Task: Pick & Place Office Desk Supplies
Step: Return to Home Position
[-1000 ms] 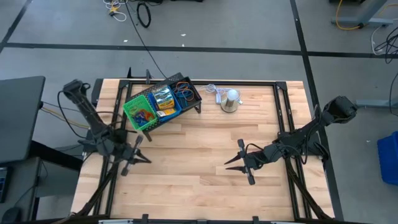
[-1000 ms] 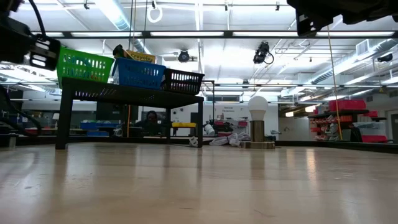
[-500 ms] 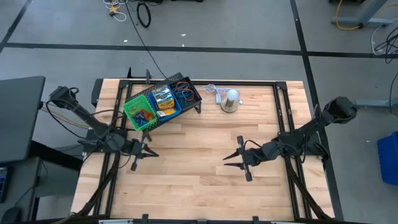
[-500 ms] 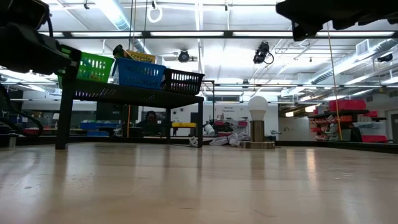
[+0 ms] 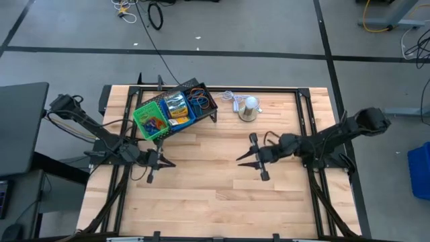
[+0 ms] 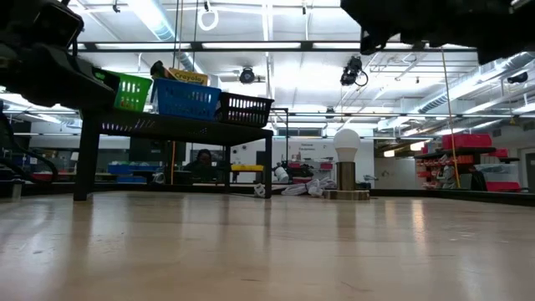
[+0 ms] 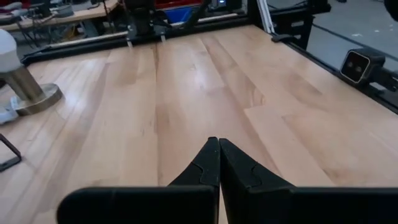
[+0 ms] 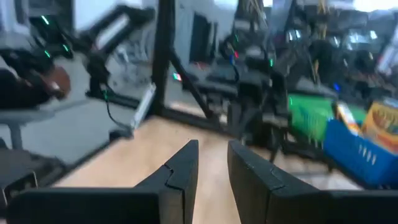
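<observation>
— Trays first: where do they stand, and how would they handle?

— All three sit in a row on top of the large black mesh rack [image 6: 175,124], near the far edge of the table [image 5: 222,202], toward its far left corner. The green tray [image 5: 149,121] is nearest the table's left edge, the blue tray [image 5: 176,111] is in the middle, and the black tray [image 5: 201,101] is at the other end. All three look like moulded plastic lattice. They are probably light and stiff. The thin rim wall seems the best place to pinch.

— And their contents?

— A yellow-green crayon box [image 6: 191,77] stands up out of the blue tray. It looks like cardboard, light and easily dented, so it is best gripped across its narrow faces. Thin elastic loops [image 5: 197,94], orange and blue, lie in the black tray. They look soft and limp, and likely to slip from closing fingers. The green tray holds small coloured things, too small to tell.

— The grippers?

— Both hang over bare wood, the left one close beside the rack, the right one well apart from it. The left gripper [image 7: 217,146] has its fingers pressed together with nothing between them. The right gripper [image 8: 211,152] shows a narrow gap between its fingers and carries nothing. With every tray on the rack, the job looks close to finished.
</observation>
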You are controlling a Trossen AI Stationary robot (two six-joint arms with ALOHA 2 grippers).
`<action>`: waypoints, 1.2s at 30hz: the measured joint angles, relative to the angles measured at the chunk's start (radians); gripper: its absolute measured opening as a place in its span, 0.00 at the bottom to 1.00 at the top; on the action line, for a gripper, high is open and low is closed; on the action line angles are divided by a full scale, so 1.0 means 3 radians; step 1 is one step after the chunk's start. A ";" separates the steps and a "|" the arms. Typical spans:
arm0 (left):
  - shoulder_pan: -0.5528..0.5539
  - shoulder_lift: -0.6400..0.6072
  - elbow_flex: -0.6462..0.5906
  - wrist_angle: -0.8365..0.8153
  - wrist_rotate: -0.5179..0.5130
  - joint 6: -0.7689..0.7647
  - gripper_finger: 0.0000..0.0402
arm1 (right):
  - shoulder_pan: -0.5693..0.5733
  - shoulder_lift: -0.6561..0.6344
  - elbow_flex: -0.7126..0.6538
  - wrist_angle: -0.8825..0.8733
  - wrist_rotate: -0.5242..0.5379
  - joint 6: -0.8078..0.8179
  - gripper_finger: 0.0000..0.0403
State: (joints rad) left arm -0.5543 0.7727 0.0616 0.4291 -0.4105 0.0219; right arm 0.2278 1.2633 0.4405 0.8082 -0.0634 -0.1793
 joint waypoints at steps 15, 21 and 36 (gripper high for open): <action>-0.0001 0.0108 0.0000 0.0144 -0.0112 -0.0031 0.00 | -0.0236 -0.1339 -0.1356 0.0038 0.0069 0.0497 0.13; -0.0002 0.0108 0.0000 0.0241 -0.0403 -0.0025 0.00 | -0.0225 -0.1506 -0.1440 -0.1016 0.0464 0.0796 0.09; -0.0007 0.0108 0.0000 0.0199 -0.0328 -0.0209 0.02 | -0.0226 -0.1508 -0.1440 -0.0566 0.0368 0.0986 0.08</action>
State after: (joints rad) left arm -0.5564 0.8051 0.0616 0.4888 -0.5088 -0.0409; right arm 0.1600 0.8108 0.0086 0.6384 0.0471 0.1165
